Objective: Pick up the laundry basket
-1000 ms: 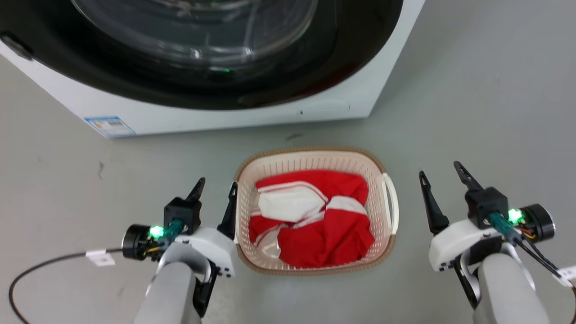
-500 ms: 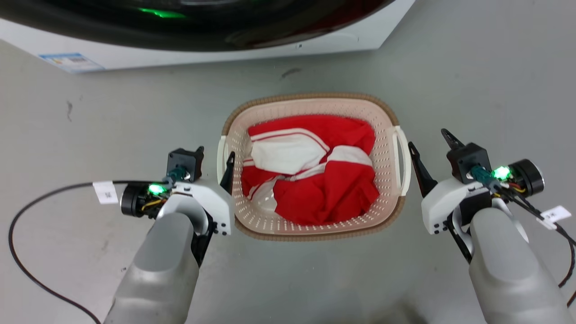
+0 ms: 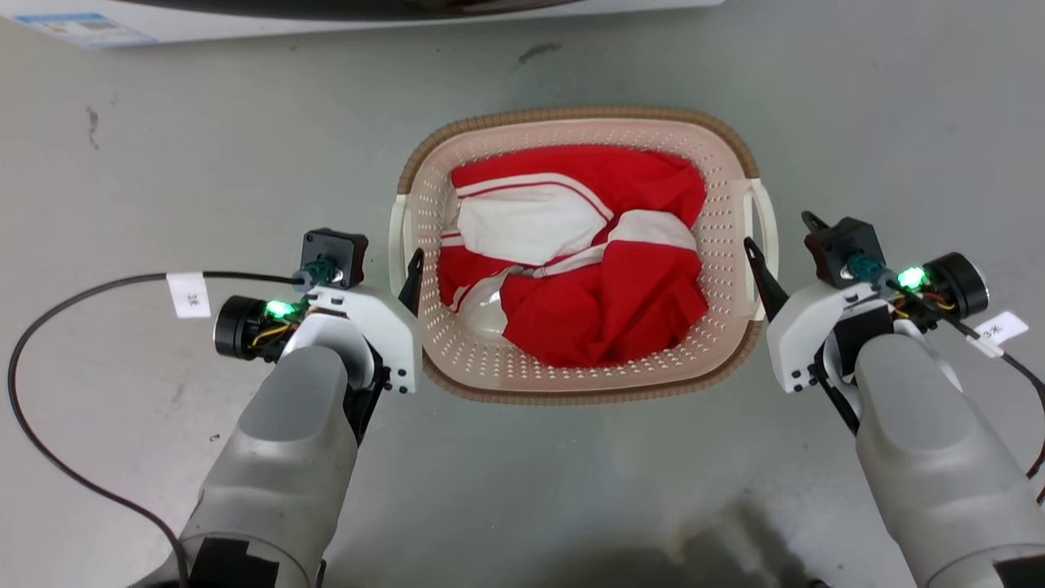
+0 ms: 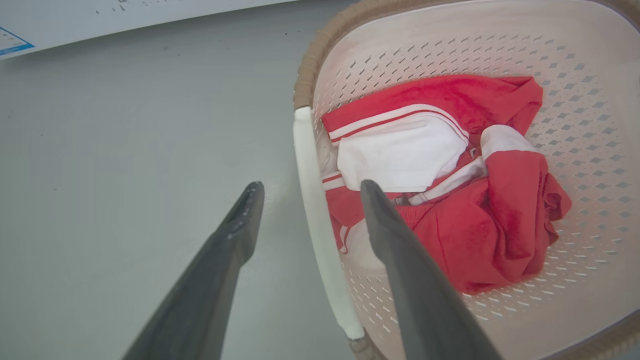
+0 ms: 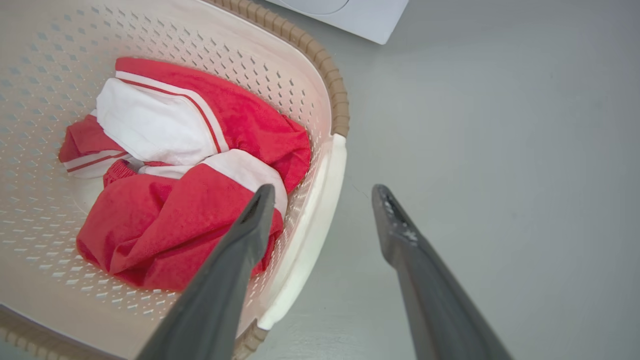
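Observation:
The laundry basket (image 3: pixel 573 116) stands on the grey floor, cream and perforated with a brown woven-look rim, holding a crumpled red and white garment (image 3: pixel 571 261). My left gripper (image 3: pixel 380 260) is open at its left side. In the left wrist view the left gripper (image 4: pixel 311 186) straddles the white left handle (image 4: pixel 320 225), one finger inside the basket and one outside. My right gripper (image 3: pixel 777 230) is open at the right side. In the right wrist view the right gripper (image 5: pixel 324 190) straddles the white right handle (image 5: pixel 312 227) the same way. Neither has closed on a handle.
The white front of a washer (image 3: pixel 367 12) runs along the far edge, just behind the basket. A black cable (image 3: pixel 49 327) loops over the floor beside my left arm. Bare grey floor lies to both sides and in front.
The head camera has tilted down, so the washer has slid up mostly out of the picture. Both grippers have closed in on the basket's sides; the right one went from standing apart to straddling its handle.

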